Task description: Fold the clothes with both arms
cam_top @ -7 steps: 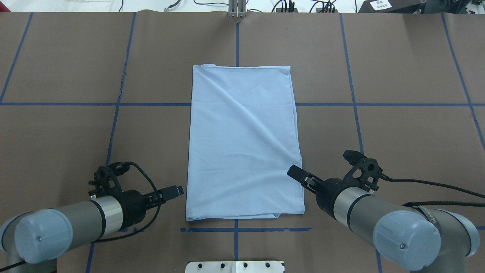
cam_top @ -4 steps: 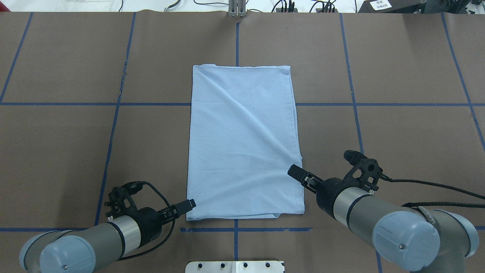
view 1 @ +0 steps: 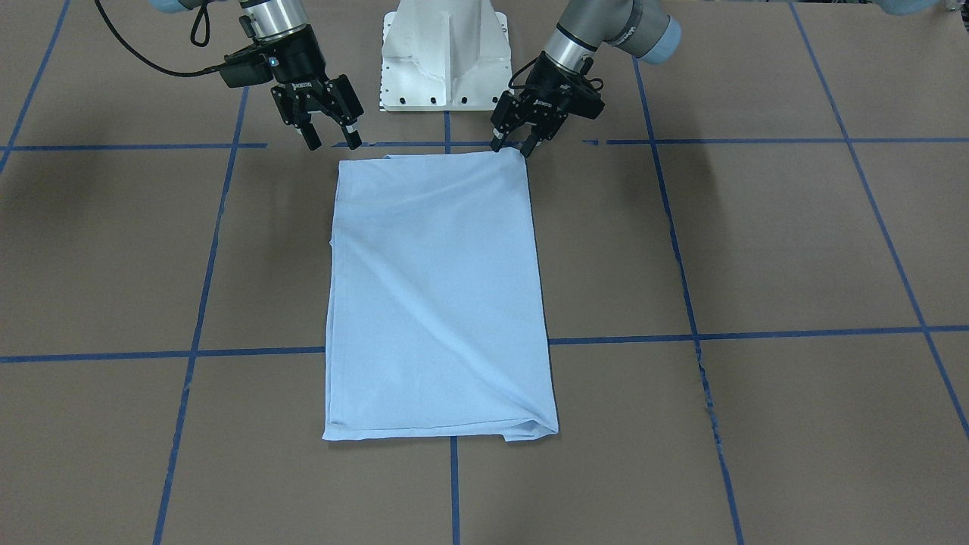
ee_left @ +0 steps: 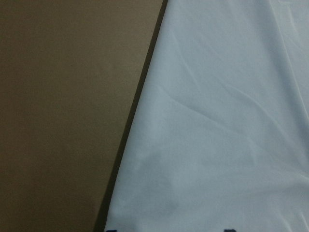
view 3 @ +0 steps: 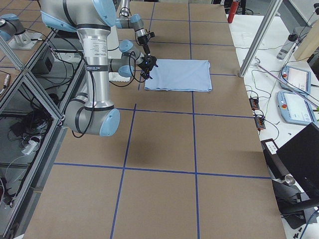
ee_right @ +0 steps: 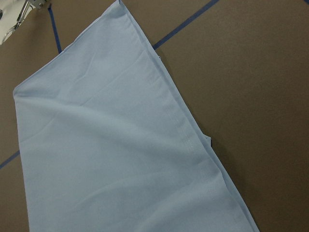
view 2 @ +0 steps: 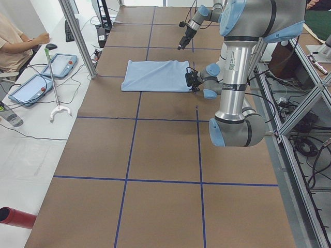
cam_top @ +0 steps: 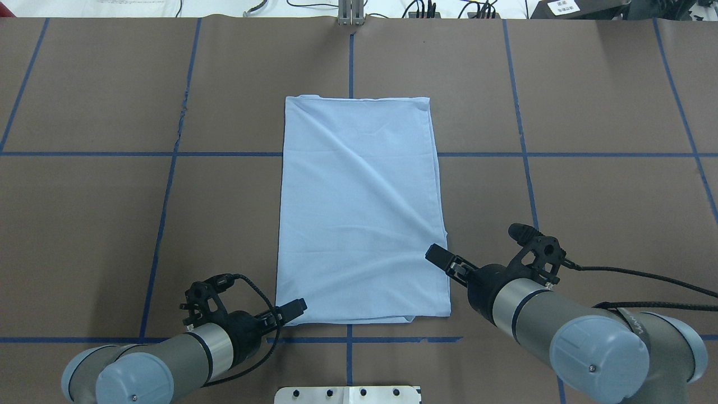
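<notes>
The clothes [cam_top: 359, 207] are one light blue garment, folded into a long rectangle and lying flat at the table's middle [view 1: 439, 295]. My left gripper [view 1: 509, 147] is open and low at the garment's near left corner [cam_top: 297, 307], its fingers astride the edge. The left wrist view shows cloth [ee_left: 217, 121] close below. My right gripper [view 1: 333, 142] is open and hovers by the near right corner [cam_top: 435, 253], holding nothing. Its wrist view looks down along the cloth's right edge [ee_right: 111, 159].
The brown table cover carries a grid of blue tape lines [cam_top: 168, 185]. The white pedestal base [view 1: 443, 53] stands just behind the near edge of the cloth. A seated person [view 2: 15, 44], tablets [view 2: 62, 64] and a metal post [view 2: 77, 36] are at the far side.
My left arm has drawn back toward the base and swung right, bringing its gripper from beside the cloth's left edge to the near left corner. The right arm and the cloth have not moved.
</notes>
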Robot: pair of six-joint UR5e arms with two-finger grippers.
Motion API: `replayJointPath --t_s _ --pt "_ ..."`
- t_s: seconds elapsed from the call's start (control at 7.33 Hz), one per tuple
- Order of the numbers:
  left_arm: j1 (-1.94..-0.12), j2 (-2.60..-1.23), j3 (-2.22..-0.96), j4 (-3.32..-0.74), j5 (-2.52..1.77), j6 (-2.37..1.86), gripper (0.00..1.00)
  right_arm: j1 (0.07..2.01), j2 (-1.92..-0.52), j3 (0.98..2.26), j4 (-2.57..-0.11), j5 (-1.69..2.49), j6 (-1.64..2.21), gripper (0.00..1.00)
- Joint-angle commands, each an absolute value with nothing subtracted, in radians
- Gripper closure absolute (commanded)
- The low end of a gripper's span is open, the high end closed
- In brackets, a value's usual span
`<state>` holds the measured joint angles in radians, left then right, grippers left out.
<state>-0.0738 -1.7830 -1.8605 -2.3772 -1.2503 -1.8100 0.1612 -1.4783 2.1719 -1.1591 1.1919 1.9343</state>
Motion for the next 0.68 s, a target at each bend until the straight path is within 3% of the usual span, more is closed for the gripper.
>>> replayJointPath --t_s 0.0,0.55 --pt "-0.074 -1.781 -1.858 -2.367 -1.256 -1.801 0.21 0.149 -1.479 2.171 -1.158 1.180 1.934 0.00" --pt "-0.074 -1.787 -1.872 -2.299 -1.319 -1.796 0.20 0.143 -1.479 2.166 -1.158 1.170 1.934 0.00"
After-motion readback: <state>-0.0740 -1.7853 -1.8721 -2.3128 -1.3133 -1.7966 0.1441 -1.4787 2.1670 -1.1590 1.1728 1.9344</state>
